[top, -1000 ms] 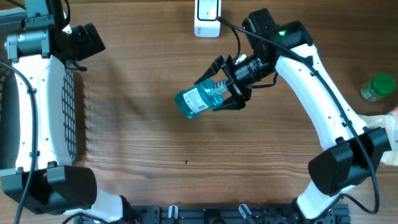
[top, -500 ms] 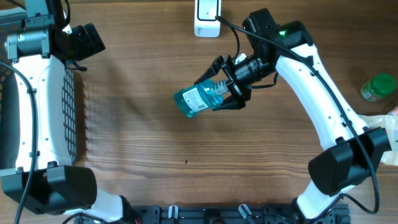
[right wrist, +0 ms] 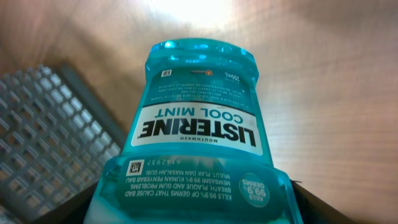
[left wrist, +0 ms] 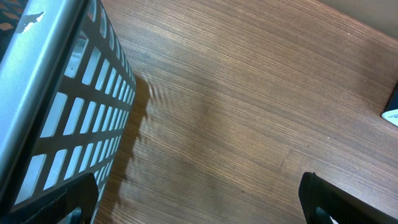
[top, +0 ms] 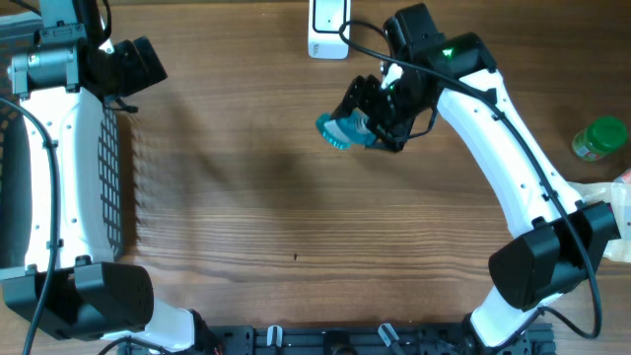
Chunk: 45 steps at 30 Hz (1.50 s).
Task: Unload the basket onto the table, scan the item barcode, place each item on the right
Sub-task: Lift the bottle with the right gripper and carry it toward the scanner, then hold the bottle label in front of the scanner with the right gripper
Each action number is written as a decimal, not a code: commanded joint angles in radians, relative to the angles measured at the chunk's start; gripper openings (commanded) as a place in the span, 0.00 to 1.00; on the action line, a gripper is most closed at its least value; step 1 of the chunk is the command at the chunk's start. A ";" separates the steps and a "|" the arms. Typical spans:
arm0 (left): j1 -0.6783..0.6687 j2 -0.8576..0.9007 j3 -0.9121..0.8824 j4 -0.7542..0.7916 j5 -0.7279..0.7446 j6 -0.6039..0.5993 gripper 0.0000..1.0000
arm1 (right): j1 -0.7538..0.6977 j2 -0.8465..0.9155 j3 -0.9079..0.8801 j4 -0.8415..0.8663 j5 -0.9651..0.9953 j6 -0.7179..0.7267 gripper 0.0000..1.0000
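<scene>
Figure: overhead and 2 wrist views, presentation step. Your right pincer (top: 369, 118) is clamped on the mouthwash bottle (top: 337, 129) at its cap end. The bottle appears lifted off the tabletop (top: 296, 227), with its base pointing left, away from the arm. It hangs near the white scanner (top: 328, 28), which stands at the far edge of the tabletop, and the 2 do not touch.

Gripping at the cap end leaves the label bare. In the right wrist view the front label faces the camera, with a small square code (right wrist: 137, 167) on the band below it. No striped barcode shows on this face, so you probably need to roll the wrist until the coded side faces the scanner.

Your left pincer (left wrist: 199, 202) stands wide open and empty over bare wood, just beside the wire basket (left wrist: 68, 93) at the left edge. It is well apart from the bottle and plays no part in this step.

Room for moving:
- A broad stretch of bare tabletop lies between the bottle and the basket, so you can swing or turn the bottle leftward and toward yourself freely.
- Toward the scanner there is little room.
- The green-lidded jar (top: 599, 138) sits at the right edge, well clear of the held bottle
</scene>
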 commanded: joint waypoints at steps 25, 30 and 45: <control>0.005 0.006 -0.007 -0.001 -0.009 -0.002 1.00 | 0.068 0.159 0.020 0.898 0.525 -0.705 0.69; 0.005 0.006 -0.007 -0.001 -0.009 -0.002 1.00 | 0.068 0.249 0.020 1.080 0.605 -0.795 0.69; 0.005 0.006 -0.007 -0.001 -0.009 -0.002 1.00 | 0.064 0.369 0.020 1.352 0.632 -0.954 0.68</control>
